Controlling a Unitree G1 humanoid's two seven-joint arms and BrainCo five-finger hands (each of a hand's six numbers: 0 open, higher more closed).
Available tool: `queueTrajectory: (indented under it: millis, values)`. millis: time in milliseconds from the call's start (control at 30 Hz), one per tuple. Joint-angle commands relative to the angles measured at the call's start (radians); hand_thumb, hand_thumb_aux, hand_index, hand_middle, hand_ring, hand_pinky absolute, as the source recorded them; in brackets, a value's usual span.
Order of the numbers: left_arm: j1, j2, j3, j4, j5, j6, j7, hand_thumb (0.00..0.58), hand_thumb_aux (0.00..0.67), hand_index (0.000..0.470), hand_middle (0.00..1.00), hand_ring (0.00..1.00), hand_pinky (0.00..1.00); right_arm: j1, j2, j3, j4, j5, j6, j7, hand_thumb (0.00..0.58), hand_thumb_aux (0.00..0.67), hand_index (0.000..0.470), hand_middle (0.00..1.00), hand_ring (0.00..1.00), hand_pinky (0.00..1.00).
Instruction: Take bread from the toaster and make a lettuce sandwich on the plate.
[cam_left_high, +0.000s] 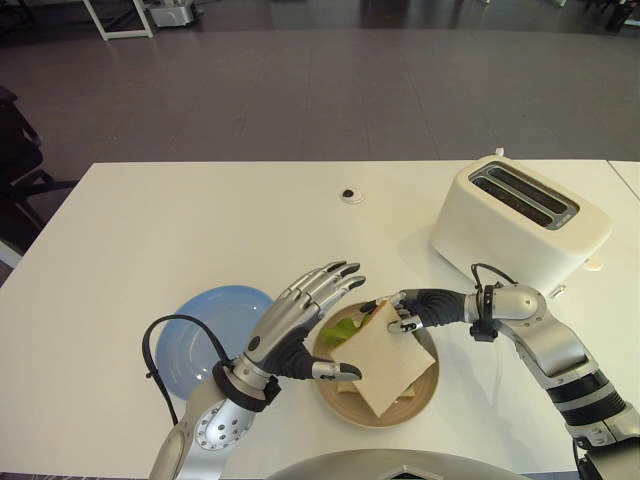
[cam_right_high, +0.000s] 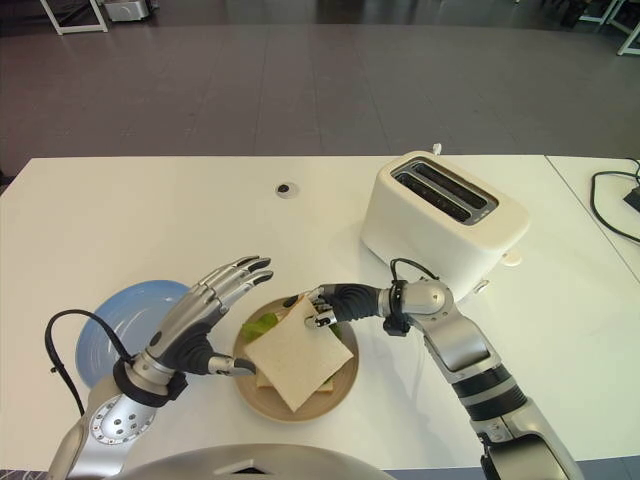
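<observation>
1. Clearly, the right hand (cam_left_high: 418, 308) is reaching in from the right with its forearm low over the counter (cam_left_high: 180, 230), its fingers closing on the upper corner of the bread slice (cam_left_high: 385, 362).
2. The left hand (cam_left_high: 300, 325) is hovering just beside the left rim of the tan plate (cam_right_high: 343, 385), palm turned inward, fingers spread wide and holding nothing.
3. The bread slice is lying tilted over the tan plate, pale and square, covering most of the green lettuce (cam_left_high: 343, 328) and a lower slice (cam_left_high: 347, 386) peeking out beneath.
4. The white toaster (cam_left_high: 520, 225) is standing behind the right arm, showing two dark slots.
5. A blue plate (cam_left_high: 205, 335) is sitting left of the tan one.
</observation>
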Motion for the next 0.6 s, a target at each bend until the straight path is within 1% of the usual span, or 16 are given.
queueTrajectory:
  millis: [33, 100, 233, 367, 433, 500, 600]
  values:
    - [0.016, 0.020, -0.021, 0.008, 0.040, -0.006, -0.012, 0.000, 0.000, 0.000, 0.00, 0.00, 0.00, -0.015, -0.004, -0.005, -0.009, 0.000, 0.020, 0.025, 0.580, 0.670, 0.470, 0.00, 0.00, 0.00]
    - [0.017, 0.023, -0.022, 0.009, 0.037, -0.006, -0.009, 0.000, 0.000, 0.000, 0.00, 0.00, 0.00, -0.022, -0.011, -0.027, -0.024, 0.025, 0.040, 0.043, 0.580, 0.670, 0.470, 0.00, 0.00, 0.00]
    - [0.019, 0.029, -0.013, 0.005, 0.024, -0.010, -0.004, 0.000, 0.000, 0.000, 0.00, 0.00, 0.00, -0.068, -0.021, -0.094, -0.077, 0.097, 0.115, 0.074, 0.580, 0.670, 0.470, 0.00, 0.00, 0.00]
    - [0.030, 0.036, 0.018, -0.028, -0.005, -0.018, 0.003, 0.000, 0.000, 0.000, 0.00, 0.00, 0.00, -0.121, -0.022, -0.109, -0.114, 0.125, 0.160, 0.100, 0.580, 0.670, 0.470, 0.00, 0.00, 0.00]
    - [0.028, 0.042, 0.037, -0.041, -0.024, -0.024, 0.003, 0.000, 0.000, 0.000, 0.00, 0.00, 0.00, -0.152, -0.029, -0.080, -0.098, 0.094, 0.140, 0.120, 0.580, 0.670, 0.470, 0.00, 0.00, 0.00]
    - [0.030, 0.047, 0.051, -0.051, -0.035, -0.033, 0.005, 0.000, 0.000, 0.000, 0.00, 0.00, 0.00, -0.187, -0.027, -0.018, -0.071, 0.037, 0.094, 0.148, 0.580, 0.670, 0.470, 0.00, 0.00, 0.00]
    - [0.029, 0.053, 0.059, -0.060, -0.040, -0.044, 0.003, 0.000, 0.000, 0.000, 0.00, 0.00, 0.00, -0.247, 0.015, 0.074, -0.010, -0.045, 0.020, 0.173, 0.580, 0.670, 0.470, 0.00, 0.00, 0.00]
